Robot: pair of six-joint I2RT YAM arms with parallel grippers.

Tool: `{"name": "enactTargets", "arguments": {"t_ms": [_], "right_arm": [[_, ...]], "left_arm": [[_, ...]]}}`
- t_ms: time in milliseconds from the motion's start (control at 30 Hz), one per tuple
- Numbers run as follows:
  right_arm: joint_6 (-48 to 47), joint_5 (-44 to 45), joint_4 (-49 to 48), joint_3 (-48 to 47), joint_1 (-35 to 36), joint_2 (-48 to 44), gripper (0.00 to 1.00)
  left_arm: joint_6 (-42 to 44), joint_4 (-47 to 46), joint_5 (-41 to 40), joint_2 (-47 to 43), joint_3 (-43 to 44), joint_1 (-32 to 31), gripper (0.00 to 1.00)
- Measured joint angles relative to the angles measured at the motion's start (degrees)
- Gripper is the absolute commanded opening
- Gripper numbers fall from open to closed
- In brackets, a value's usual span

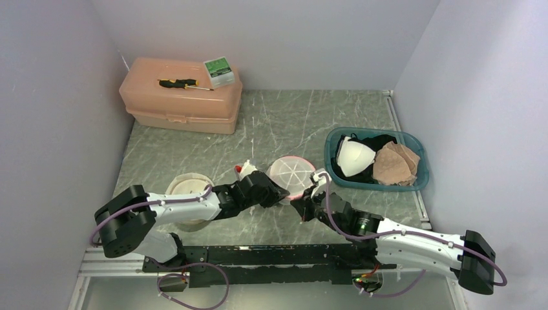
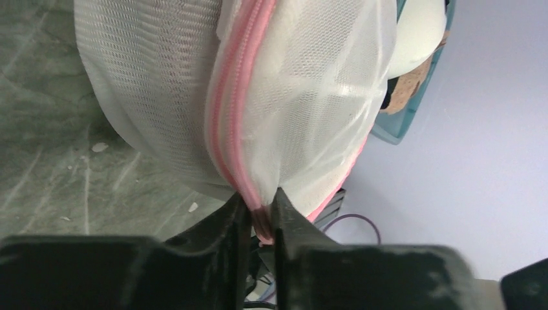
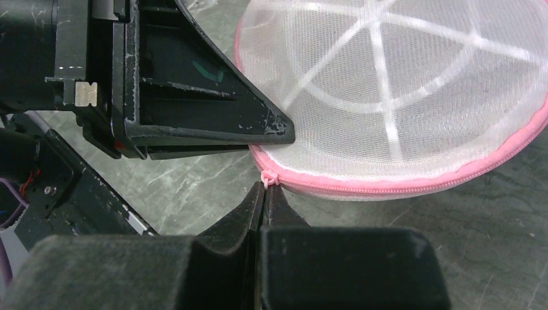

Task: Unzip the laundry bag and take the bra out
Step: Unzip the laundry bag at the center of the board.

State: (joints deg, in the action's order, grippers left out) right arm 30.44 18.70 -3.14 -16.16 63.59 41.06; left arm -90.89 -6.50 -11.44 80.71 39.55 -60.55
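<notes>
The laundry bag (image 1: 293,173) is a round white mesh pouch with a pink zipper round its rim, lying mid-table. My left gripper (image 2: 260,210) is shut on the bag's pink zipper seam (image 2: 236,97), with a fold of mesh pinched between the jaws. In the top view the left gripper (image 1: 282,192) sits at the bag's near-left rim. My right gripper (image 3: 265,188) is shut on the small pink zipper pull (image 3: 268,175) at the bag's near edge (image 3: 400,184). The left finger (image 3: 213,116) presses on the rim just beside it. The bra does not show through the mesh.
A teal basket (image 1: 413,181) at the right holds white, black and beige garments. A peach toolbox (image 1: 181,97) with a screwdriver and a green box stands at the back left. A cream round tub (image 1: 187,186) lies under the left arm. Walls close in on both sides.
</notes>
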Motion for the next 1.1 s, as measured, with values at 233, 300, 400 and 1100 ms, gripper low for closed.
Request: {"name": "enactTargets", "arguments": {"t_ms": [233, 300, 400, 1100], "right_arm": [[0.3, 0.4, 0.2, 0.4, 0.0, -0.1, 0.00], [0.9, 1.2, 0.3, 0.7, 0.0, 0.1, 0.00], [2.4, 3.5, 0.8, 0.7, 0.0, 1.6, 0.00], [-2.2, 6.9, 8.3, -3.0, -2.9, -8.5, 0.00]], "left_arm": [[0.6, -0.2, 0.2, 0.5, 0.0, 0.0, 0.03], [0.9, -0.6, 0.2, 0.2, -0.4, 0.1, 0.03], [1.7, -0.6, 0.3, -1.6, -1.9, 0.6, 0.03], [28.5, 10.7, 18.8, -7.4, 4.0, 15.1, 0.12]]}}
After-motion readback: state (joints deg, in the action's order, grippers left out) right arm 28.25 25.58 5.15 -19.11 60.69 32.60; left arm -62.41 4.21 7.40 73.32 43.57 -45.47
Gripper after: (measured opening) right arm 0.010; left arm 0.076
